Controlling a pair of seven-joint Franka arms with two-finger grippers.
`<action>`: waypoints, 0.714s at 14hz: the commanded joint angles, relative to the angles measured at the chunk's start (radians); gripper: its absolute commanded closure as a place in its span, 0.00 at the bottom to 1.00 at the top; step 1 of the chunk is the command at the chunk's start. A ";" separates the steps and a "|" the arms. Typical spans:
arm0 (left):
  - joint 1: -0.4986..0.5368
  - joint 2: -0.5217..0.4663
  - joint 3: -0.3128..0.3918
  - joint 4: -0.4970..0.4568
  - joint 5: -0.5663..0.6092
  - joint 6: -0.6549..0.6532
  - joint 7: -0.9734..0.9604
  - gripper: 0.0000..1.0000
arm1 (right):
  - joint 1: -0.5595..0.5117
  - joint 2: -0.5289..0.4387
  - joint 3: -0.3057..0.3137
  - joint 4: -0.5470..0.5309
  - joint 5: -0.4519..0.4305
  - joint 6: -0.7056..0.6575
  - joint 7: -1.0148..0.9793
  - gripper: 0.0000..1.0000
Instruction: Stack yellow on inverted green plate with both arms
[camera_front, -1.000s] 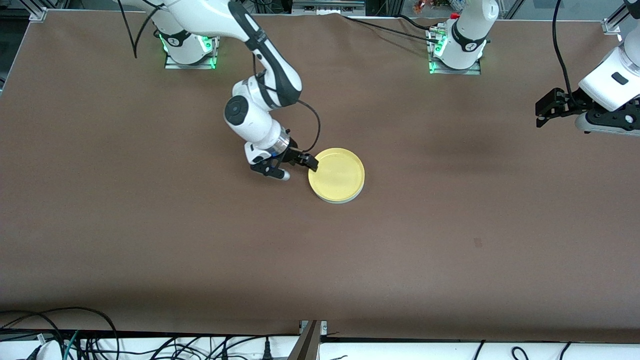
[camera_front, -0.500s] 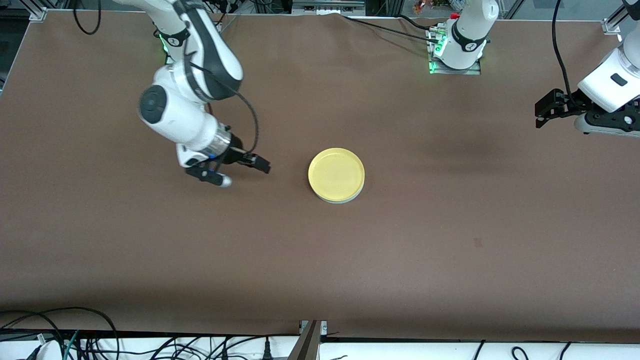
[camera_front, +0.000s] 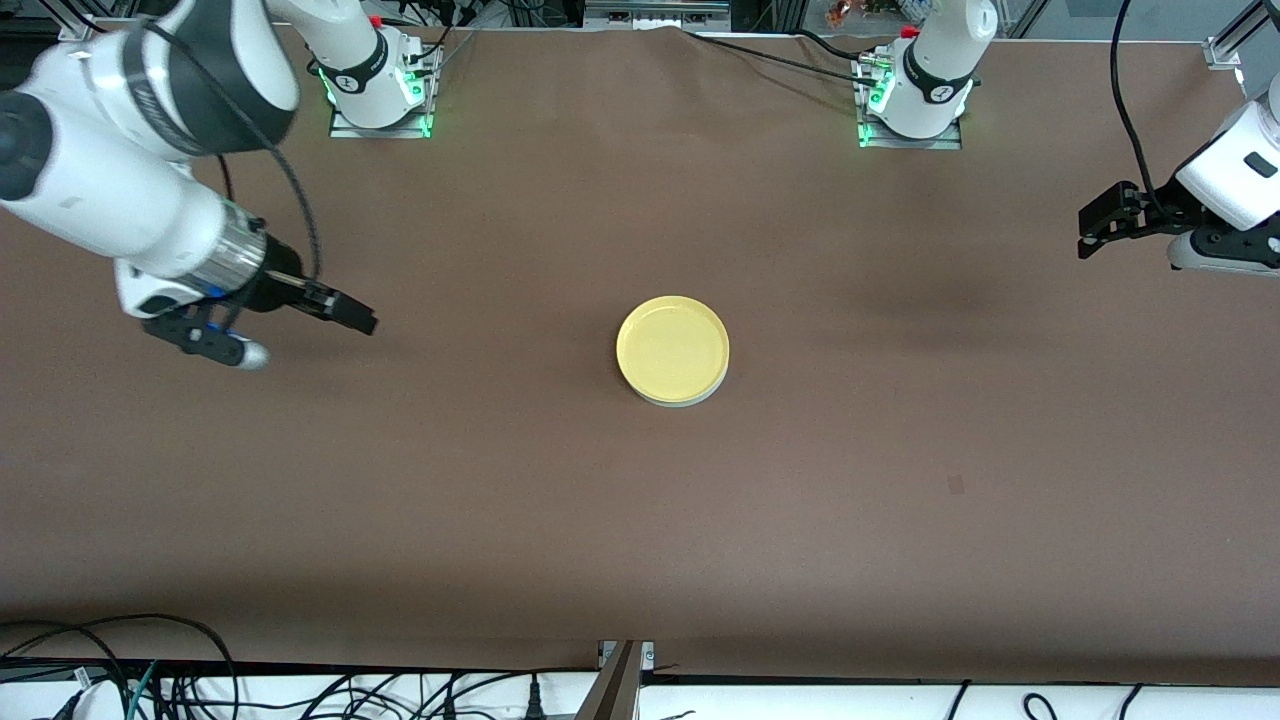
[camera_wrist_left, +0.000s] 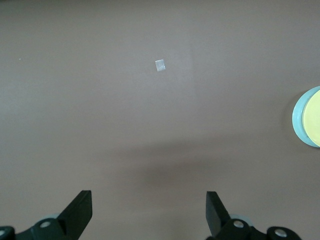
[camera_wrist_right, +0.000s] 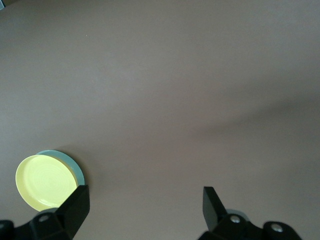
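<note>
Brown matting covers the whole counter (camera_front: 900, 520), which is seen from a high camera facing two white robot arms. Near the middle of the counter the yellow plate (camera_front: 672, 348) is seen resting right way up on the green plate (camera_front: 682, 401), of which only a thin pale rim shows underneath, on the side nearer the front camera. In both wrist views the same pair is seen, with a mint crescent showing past the yellow disc. The right pincer (camera_front: 340, 312) is held above bare matting toward the right arm's end, well apart from the plates, with its jaws spread and nothing between them. The left pincer (camera_front: 1095, 222) is held over the left arm's end, likewise spread and empty. The stacking step is judged to be finished. Nothing more than parking both arms clear appears to be called for next.
</note>
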 joint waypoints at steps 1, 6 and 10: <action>0.006 0.011 -0.006 0.028 -0.016 -0.013 0.007 0.00 | 0.006 -0.012 -0.044 0.079 -0.038 -0.102 -0.039 0.00; 0.006 0.011 -0.006 0.028 -0.016 -0.016 0.007 0.00 | -0.251 -0.141 0.185 0.091 -0.164 -0.238 -0.224 0.00; 0.006 0.011 -0.009 0.028 -0.016 -0.017 0.007 0.00 | -0.534 -0.203 0.575 0.061 -0.332 -0.338 -0.273 0.00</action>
